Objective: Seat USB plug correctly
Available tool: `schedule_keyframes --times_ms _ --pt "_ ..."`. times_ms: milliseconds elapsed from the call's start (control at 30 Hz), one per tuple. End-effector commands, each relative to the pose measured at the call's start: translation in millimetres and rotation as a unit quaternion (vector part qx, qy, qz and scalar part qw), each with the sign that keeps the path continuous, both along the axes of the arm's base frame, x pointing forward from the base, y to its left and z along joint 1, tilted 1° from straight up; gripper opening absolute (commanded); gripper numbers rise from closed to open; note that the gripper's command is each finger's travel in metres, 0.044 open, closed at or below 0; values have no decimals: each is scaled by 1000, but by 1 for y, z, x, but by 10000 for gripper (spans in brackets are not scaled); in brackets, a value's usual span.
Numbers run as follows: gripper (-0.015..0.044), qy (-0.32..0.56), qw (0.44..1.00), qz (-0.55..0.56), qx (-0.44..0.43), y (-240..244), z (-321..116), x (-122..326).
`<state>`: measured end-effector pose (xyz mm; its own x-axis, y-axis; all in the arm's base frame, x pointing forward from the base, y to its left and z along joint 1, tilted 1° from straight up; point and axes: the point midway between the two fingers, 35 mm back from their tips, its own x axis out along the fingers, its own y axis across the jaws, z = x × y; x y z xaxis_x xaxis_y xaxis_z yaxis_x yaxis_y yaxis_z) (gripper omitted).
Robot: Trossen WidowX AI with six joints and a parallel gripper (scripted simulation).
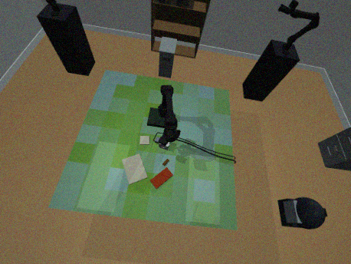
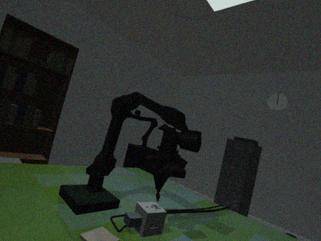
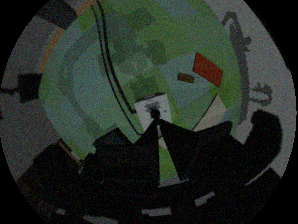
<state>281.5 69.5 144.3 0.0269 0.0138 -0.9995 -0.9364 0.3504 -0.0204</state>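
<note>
While the black arm (image 1: 168,105) (image 2: 113,129) reaches over the green patchwork bench (image 1: 126,199) (image 2: 31,196) (image 3: 182,30) in the top view, it partly hides the power cube (image 1: 163,146) (image 2: 153,222) (image 3: 146,106); a red block (image 1: 162,178) (image 3: 208,69) lies nearer, slightly left of a small brown block's (image 1: 165,162) (image 3: 186,78) right end.

In the exterior view, the pincer (image 1: 167,142) (image 2: 158,190) (image 3: 157,121) points down, nearly closed on the small dark USB plug (image 2: 158,197) (image 3: 155,114), which hangs just above the cube's pale top, apparently out of its socket.

In the wrist view, the fingertips meet around the plug, seen against that top; its orientation is too dark to tell.
</note>
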Motion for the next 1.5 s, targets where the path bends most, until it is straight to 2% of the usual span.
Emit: schedule_keyframes --times_ms 0,733,1467 --pt "0 1 999 -48 1 0 0 0" --pt "0 5 944 -331 8 0 0 0" --pt "0 9 811 -585 15 0 0 0"
